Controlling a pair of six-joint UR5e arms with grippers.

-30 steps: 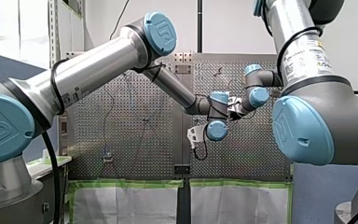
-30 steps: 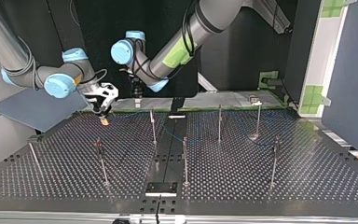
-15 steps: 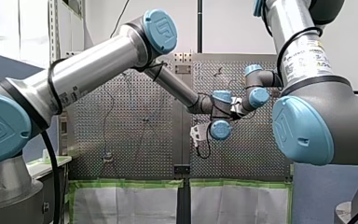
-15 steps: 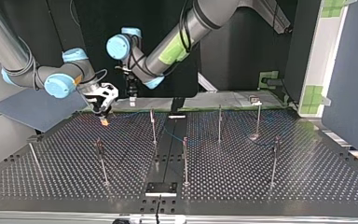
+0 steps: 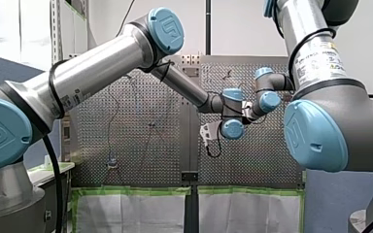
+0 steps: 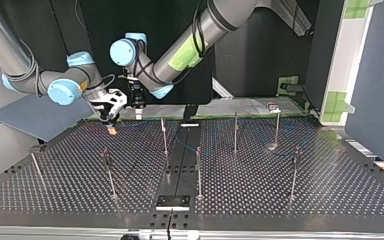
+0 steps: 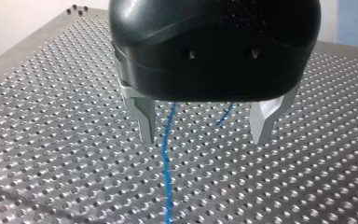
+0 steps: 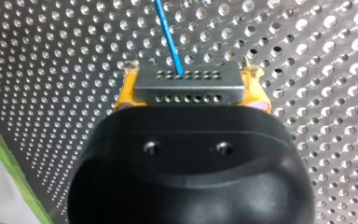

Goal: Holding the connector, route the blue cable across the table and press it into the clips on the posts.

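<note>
Perforated metal surface [image 6: 330, 190]. Top view: black backdrop [image 6: 100, 20] behind it, blue-grey panel [image 6: 375, 75] at the right, white post [image 6: 347, 55] patched with green tape. Front view: pale wall [image 5: 243, 24], white sheets [image 5: 131, 213] edged in green.

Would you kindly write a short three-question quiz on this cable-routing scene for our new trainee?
1. True or false: my right end effector is shut on the connector.
2. Pick one. My left end effector is: A) open, with the cable showing between its fingers; B) shut on the cable; C) shut on a post.
3. Fill the gap: the pads that grip the connector are ____ in colour.

Key: 1 true; 2 A; 3 yellow.
</note>
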